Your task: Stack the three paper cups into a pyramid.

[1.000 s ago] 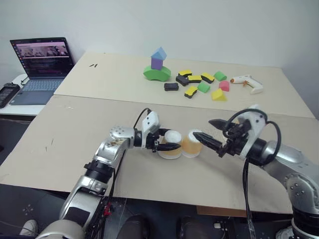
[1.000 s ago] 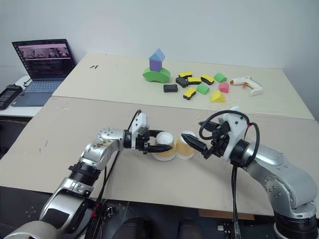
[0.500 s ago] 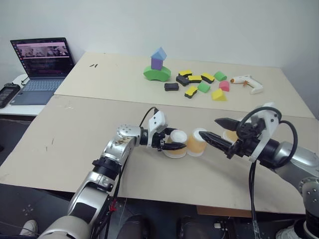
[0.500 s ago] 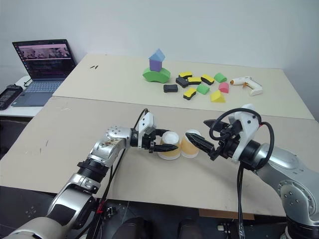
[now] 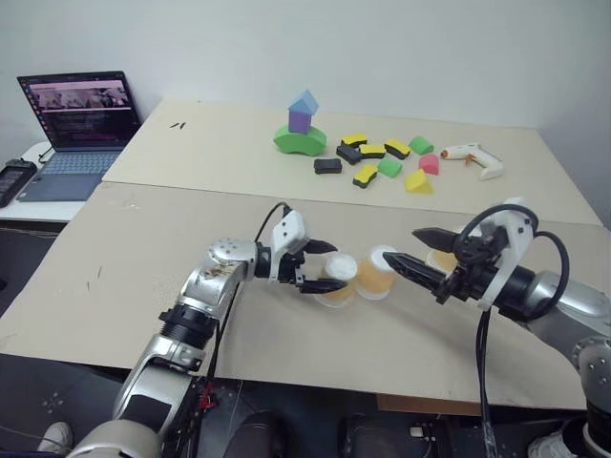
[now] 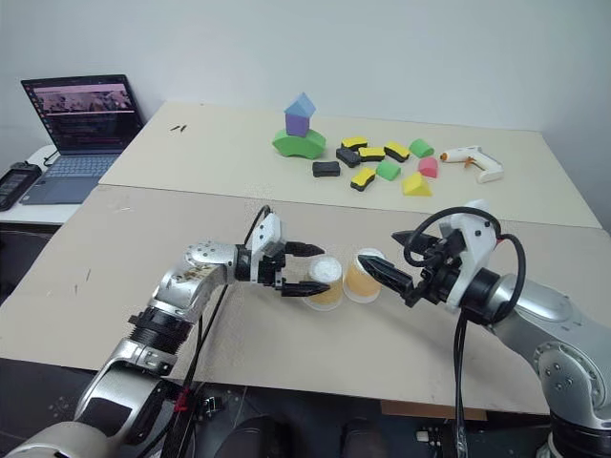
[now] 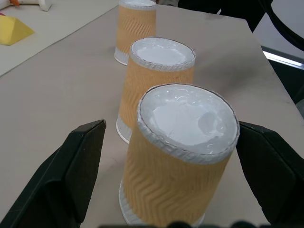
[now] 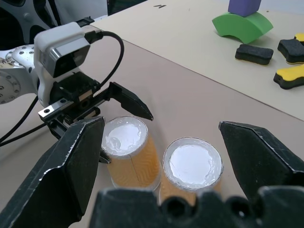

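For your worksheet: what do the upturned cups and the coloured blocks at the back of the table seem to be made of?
Cups: probably paper, with matt tan sides embossed in a zigzag pattern and a white base and rim. Coloured blocks: probably foam, with a matt surface, soft rounded edges and no shine.

Two beige tables [image 5: 191, 143] abut before a plain white wall [image 5: 382, 48], dark floor [image 5: 29, 401] below.

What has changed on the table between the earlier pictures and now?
The left gripper has opened and let go of the near paper cup, which now stands free beside the middle cup. The right gripper stays open; the block tower is unmoved.
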{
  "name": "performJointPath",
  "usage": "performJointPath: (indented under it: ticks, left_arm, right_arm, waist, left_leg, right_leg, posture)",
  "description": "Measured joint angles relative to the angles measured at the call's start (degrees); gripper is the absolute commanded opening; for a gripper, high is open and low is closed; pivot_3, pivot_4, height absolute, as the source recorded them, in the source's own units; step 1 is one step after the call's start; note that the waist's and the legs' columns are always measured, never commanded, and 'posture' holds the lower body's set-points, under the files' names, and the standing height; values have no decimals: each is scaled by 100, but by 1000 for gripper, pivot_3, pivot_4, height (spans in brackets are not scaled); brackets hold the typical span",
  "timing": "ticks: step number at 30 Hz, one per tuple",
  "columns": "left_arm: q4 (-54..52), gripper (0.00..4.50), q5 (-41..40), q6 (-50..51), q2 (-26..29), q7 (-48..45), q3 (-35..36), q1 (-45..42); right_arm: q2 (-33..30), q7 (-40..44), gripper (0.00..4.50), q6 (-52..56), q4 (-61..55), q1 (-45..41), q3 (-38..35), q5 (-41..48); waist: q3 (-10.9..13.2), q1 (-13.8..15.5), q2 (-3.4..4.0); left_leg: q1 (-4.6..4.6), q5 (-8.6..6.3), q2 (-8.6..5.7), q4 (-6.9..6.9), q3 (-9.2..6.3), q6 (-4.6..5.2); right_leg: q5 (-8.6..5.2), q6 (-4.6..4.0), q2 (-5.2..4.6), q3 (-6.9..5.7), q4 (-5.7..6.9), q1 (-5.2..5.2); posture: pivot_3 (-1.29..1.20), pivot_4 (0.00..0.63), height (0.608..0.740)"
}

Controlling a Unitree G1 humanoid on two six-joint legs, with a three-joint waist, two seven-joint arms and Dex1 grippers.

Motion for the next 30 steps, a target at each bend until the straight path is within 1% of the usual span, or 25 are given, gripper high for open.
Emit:
performJointPath:
  ticks: [1, 3, 5, 8, 12, 14, 17, 22, 30]
  left_arm:
    - [-159, 4459, -60, 98, 113, -52, 19, 34]
    - [-609, 4459, -282, 463, 542, -258, 119, 77]
    - [-1003, 4459, -505, 811, 890, -351, 315, 75]
    - [-1416, 4459, -761, 1163, 1126, -389, 484, 73]
    - [-1733, 4459, -956, 1405, 1339, -431, 524, 31]
    - [-1748, 4459, -1020, 1482, 1396, -431, 535, -47]
    - [-1811, 4459, -1180, 1576, 1407, -429, 552, -243]
    - [-1863, 4459, -1204, 1589, 1419, -378, 557, -350]
    - [-1932, 4459, -1298, 1621, 1432, -295, 558, -349]
  right_arm:
    - [-65, 45, 4500, -2, 24, 38, -16, -20]
    - [-278, 227, 4500, -6, 136, 294, -175, -58]
    - [-436, 412, 4500, -15, 264, 595, -453, -100]
    - [-681, 636, 4500, -65, 383, 1050, -692, -359]
    - [-699, 239, 4500, -200, 879, 1089, -681, -1099]
    - [-610, 22, 4500, -352, 1093, 959, -523, -1488]
    - [-292, -260, 4500, -537, 1320, 698, -146, -1924]
    - [324, -632, 4500, -921, 1907, 299, 348, -2555]
    - [605, -937, 4500, -1308, 2788, -240, 340, -3046]
  waist:
    - [0, -2, 0]
    - [0, 0, 0]
    - [0, 11, 0]
    - [0, 30, 0]
    - [0, 0, 0]
    - [0, -5, 0]
    - [1, -15, 3]
    - [2, -17, 6]
    - [3, -15, 8]
  left_leg:
    - [0, 0, 1, 0, 0, 0]
    - [-3, 0, 2, -1, -4, 0]
    - [-4, 0, 0, 0, -4, 0]
    - [0, -2, -1, 2, -6, 4]
    - [10, -2, -6, 4, 4, 4]
    - [14, 2, -4, 4, 7, -4]
    - [17, 7, -2, 1, 10, -12]
    - [15, 8, -4, 2, 18, -11]
    - [11, 9, -3, 1, 20, -10]
  right_leg:
    - [0, 0, 0, 1, 3, 0]
    - [0, 0, 2, 0, 8, 1]
    - [0, 0, -1, 0, 6, 4]
    - [3, 9, -1, -1, -4, 15]
    - [6, 15, 0, 10, -8, 13]
    - [6, 16, 5, 15, -6, 7]
    - [5, 15, 12, 27, 2, 1]
    - [5, 16, 16, 35, 1, -4]
    - [4, 17, 18, 31, 20, -2]
  posture:
    - [0, 150, 740]
    - [0, 150, 740]
    - [0, 150, 740]
    - [0, 150, 740]
    - [0, 150, 740]
    - [0, 150, 740]
    - [0, 150, 740]
    - [0, 150, 740]
    - [0, 150, 740]
